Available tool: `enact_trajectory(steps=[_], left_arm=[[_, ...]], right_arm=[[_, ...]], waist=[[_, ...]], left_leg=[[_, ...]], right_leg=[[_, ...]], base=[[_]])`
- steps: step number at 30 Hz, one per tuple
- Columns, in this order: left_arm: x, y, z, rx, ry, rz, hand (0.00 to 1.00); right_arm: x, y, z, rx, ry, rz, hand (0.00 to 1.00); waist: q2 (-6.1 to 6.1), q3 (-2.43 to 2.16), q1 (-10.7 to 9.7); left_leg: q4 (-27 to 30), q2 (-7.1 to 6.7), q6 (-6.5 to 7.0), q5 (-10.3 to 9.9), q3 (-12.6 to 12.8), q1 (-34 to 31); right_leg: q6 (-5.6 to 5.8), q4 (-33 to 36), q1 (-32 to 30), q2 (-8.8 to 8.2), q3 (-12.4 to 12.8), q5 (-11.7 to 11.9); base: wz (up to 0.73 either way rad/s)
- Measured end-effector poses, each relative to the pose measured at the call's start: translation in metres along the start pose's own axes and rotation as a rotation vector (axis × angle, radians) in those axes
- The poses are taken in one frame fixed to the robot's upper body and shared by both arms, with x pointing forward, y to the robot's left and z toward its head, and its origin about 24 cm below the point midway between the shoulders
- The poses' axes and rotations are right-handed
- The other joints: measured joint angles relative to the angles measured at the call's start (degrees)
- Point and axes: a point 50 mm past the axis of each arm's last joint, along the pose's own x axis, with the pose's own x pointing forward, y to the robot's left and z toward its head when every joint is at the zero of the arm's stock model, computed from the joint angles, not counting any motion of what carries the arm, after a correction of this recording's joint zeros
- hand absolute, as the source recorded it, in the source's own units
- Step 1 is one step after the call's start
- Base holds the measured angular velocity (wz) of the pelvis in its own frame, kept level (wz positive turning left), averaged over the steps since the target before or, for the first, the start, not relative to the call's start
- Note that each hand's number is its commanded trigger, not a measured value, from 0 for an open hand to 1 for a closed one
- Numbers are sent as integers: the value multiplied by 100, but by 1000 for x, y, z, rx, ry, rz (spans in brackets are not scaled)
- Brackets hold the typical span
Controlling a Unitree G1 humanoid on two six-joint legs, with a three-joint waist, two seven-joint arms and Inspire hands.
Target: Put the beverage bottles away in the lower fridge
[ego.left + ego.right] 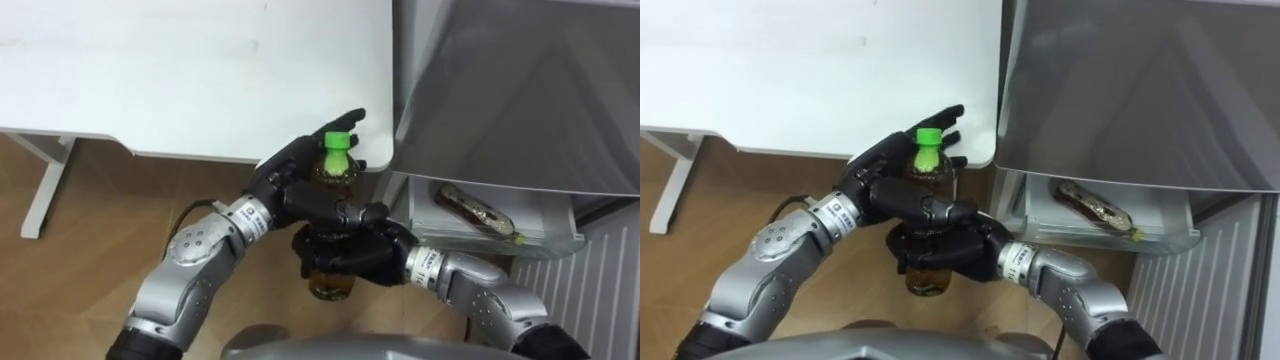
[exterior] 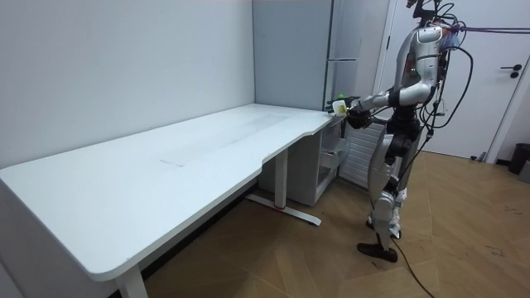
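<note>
We gripped the bottle [image 1: 337,160] one-handed, right hand [image 1: 365,255] curled round its base, left hand [image 1: 290,190] open near the neck, likely readying it for the fridge [image 1: 520,90].

The white tabletop [image 1: 200,70] spreads from 9 to 12 o'clock in the eye views, with its rounded corner near the middle. It stands on white legs [image 1: 45,185], seen at 8 o'clock, on a wooden floor [image 1: 120,220]. At 4 o'clock, just beside that corner, an open fridge drawer [image 1: 430,228] carries a long brown packet [image 1: 478,210]. The packet lies flat and slantwise, its ends toward 10 and 4 o'clock.
</note>
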Motion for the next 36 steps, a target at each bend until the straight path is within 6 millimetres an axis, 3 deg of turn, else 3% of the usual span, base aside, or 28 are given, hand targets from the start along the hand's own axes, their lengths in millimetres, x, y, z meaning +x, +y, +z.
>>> enact_trajectory(steps=[3, 6, 9, 12, 18, 21, 30, 34, 36], left_arm=[[-1, 1, 14, 18, -64, 9, 0], [-1, 7, 50, 55, -235, 31, 0], [-5, 10, 74, 73, -340, 66, 0], [-18, 10, 101, 129, -466, 104, 0], [-47, 31, 129, 167, -632, 281, 0], [-59, 44, 135, 172, -668, 408, 0], [-95, 78, 140, 102, -752, 765, 0], [-110, 110, 111, -2, -658, 1018, 0], [-118, 123, 85, -65, -565, 1130, 0]], right_arm=[[-1, -1, -1, 4, 0, -5, 100], [-8, -9, -9, 39, 32, -42, 100], [-18, -13, -14, 55, 49, -76, 100], [-30, -19, -19, 80, 43, -123, 100], [-44, -26, -19, 109, -17, -196, 100], [-47, -26, -22, 128, -33, -211, 100], [-63, -24, -44, 166, 3, -286, 100], [-68, -25, -51, 201, 20, -338, 100], [-70, -27, -51, 204, 14, -365, 100]], waist=[[0, -1, -4], [20, -1, 43], [36, -3, 104], [73, -18, 184], [204, -50, 317], [227, -52, 330], [238, -48, 774], [202, -71, 917], [150, -94, 946]], left_leg=[[37, 23, 1, -6, -11, -17], [50, 25, 1, -6, -20, 6], [46, 28, 1, -6, -3, -5], [37, 32, 0, -6, -9, 67], [-112, 35, -12, 7, -9, 232], [-147, 34, -18, 9, -26, 316], [-174, -5, -20, 15, -18, 408], [-253, -4, -20, 15, 9, 511], [-261, -6, -20, 15, 11, 511]], right_leg=[[0, -1, -4, -5, -39, 0], [0, -3, 29, -7, -60, 0], [0, -1, 29, -8, -53, 0], [0, 7, 68, -6, -46, 0], [0, -4, 198, 2, -26, 0], [1, -4, 267, 17, -25, -1], [2, -16, 300, 7, -50, -2], [9, -19, 365, 9, -49, -6], [9, -26, 363, 10, -40, -6]], base=[[4], [3], [-2], [0], [-1], [0], [-1], [-4], [0]])
